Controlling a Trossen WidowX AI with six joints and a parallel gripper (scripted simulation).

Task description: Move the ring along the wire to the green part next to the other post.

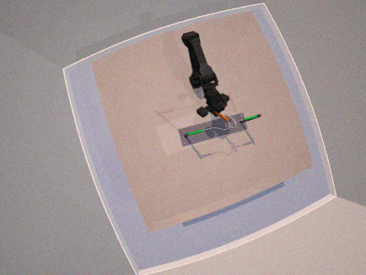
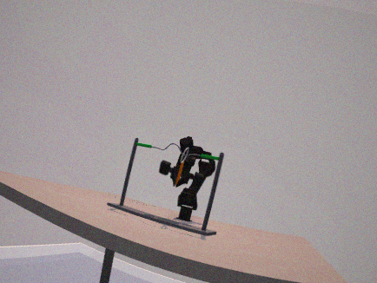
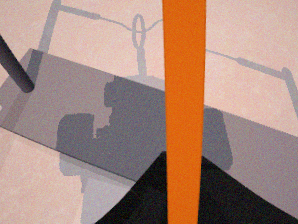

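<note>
My gripper (image 1: 216, 111) (image 2: 177, 180) (image 3: 178, 160) is shut on the orange handle (image 1: 222, 116) (image 2: 179, 172) (image 3: 185, 90). The handle slants up from the fingers to the ring (image 1: 232, 122) (image 2: 185, 154). The ring is around the thin grey wire (image 1: 217, 127) (image 2: 163, 149), nearer the right green part (image 1: 252, 118) (image 2: 209, 157) than the left green part (image 1: 195, 132) (image 2: 144, 145). Whether ring and wire touch is too small to tell. The wrist view shows only the ring's shadow, around the wire's shadow.
The left post (image 2: 128, 174) and right post (image 2: 214, 191) stand on a dark base plate (image 1: 190, 141) (image 2: 152, 217) (image 3: 255, 137). One post (image 3: 17, 72) shows at the wrist view's left edge. The arm reaches in from behind the wire, and the gripper is below wire height.
</note>
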